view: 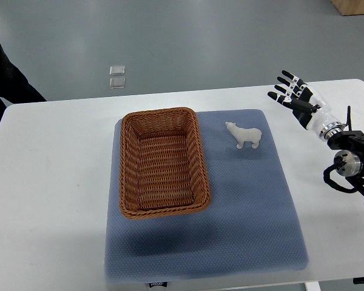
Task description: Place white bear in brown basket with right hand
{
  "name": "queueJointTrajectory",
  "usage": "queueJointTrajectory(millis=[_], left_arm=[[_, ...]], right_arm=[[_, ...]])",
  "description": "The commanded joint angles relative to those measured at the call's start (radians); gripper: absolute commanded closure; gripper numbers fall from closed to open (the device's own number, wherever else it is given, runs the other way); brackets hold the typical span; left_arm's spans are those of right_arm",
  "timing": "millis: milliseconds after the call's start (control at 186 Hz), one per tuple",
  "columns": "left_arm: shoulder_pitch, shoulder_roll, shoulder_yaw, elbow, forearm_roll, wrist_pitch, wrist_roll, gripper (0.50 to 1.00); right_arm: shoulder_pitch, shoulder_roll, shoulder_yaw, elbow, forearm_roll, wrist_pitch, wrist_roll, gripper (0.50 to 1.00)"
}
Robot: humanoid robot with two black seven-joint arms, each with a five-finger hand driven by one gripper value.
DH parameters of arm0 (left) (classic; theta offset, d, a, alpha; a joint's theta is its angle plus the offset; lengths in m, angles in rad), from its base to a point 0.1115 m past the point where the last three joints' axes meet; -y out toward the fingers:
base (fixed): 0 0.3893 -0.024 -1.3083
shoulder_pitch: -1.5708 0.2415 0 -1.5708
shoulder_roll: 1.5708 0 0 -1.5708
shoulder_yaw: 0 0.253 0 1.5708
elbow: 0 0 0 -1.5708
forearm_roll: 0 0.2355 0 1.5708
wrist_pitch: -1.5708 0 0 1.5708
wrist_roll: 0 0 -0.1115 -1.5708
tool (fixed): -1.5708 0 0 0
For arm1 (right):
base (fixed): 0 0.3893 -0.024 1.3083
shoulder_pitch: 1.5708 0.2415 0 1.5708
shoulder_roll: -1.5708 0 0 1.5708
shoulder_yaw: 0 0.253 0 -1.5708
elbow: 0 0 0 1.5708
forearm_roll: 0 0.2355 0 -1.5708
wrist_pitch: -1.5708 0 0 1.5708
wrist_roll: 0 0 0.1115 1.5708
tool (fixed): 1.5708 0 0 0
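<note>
1. We see the small white plastic polar bear figure [245, 135] standing on the blue-grey padded mat [242, 224], just right of the rectangular brown woven wicker basket [162, 162].
2. Our right hand [294, 97] hovers over the white table [48, 182], fingers spread, holding nothing, apart from the bear.

1. The mat [242, 230] lies on the table [48, 182], pretty much in the middle.
2. The basket [163, 162] sits on the left half of the mat, long side running front to back.
3. The bear [245, 135] stands on the mat just right of the basket, up near the far end, not touching it.
4. The right hand [296, 97] is over the table's far right corner, right of the bear and well apart from it.
</note>
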Motion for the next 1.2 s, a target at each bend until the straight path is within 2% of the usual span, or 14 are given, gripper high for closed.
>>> queueJointTrajectory(millis=[0,1197], left_arm=[[0.0,0.0,0.002,0.005,-0.001,-0.001,0.0,0.5],[0.001,0.0,-0.001,0.01,-0.002,-0.001,0.0,0.5]], right_arm=[[0.0,0.001,-0.001,0.0,0.0,-0.003,0.0,0.574],[0.006,-0.026,-0.004,0.0,-0.002,0.006,-0.002,0.574]])
